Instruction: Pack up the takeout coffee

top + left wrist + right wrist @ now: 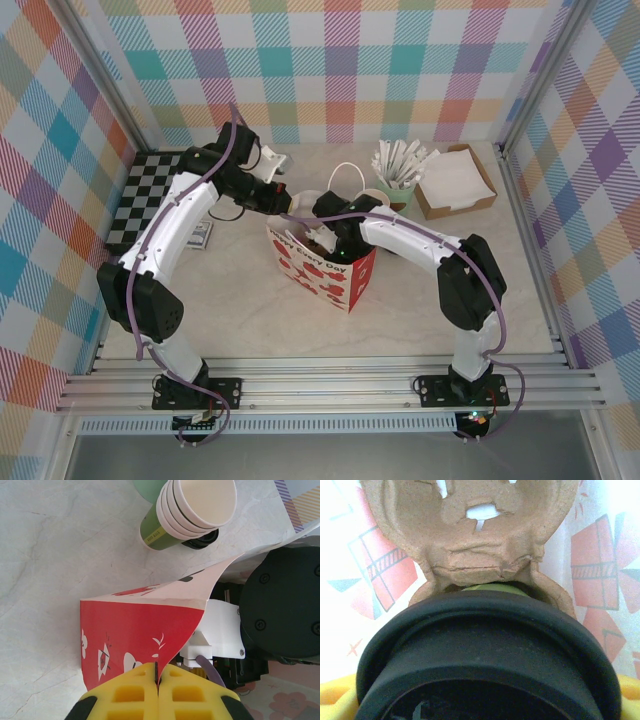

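Pinching the top edge of the red paper bag (pixel 135 630) with the left pincer (pixel 157 680), clenched tight on the paper, near the stack of lidless cups (pixel 190 515) on the counter (pixel 60 555). Gripping the takeout coffee (pixel 490 630) by its black-lidded top with the right pincer (pixel 480 695), down inside the bag, close by the brown pulp carrier (pixel 470 555) there.

The rim of the paper bag (pixel 135 640) sits pinched between the left jaws, its wall stretching ahead of them. Beyond that wall a stack of cups (pixel 192 512) sits on the bench (pixel 55 555). Between the right jaws, down inside the bag, is the takeout coffee (pixel 490 645), with a pulp tray (pixel 470 545) just ahead and bag walls on either side.
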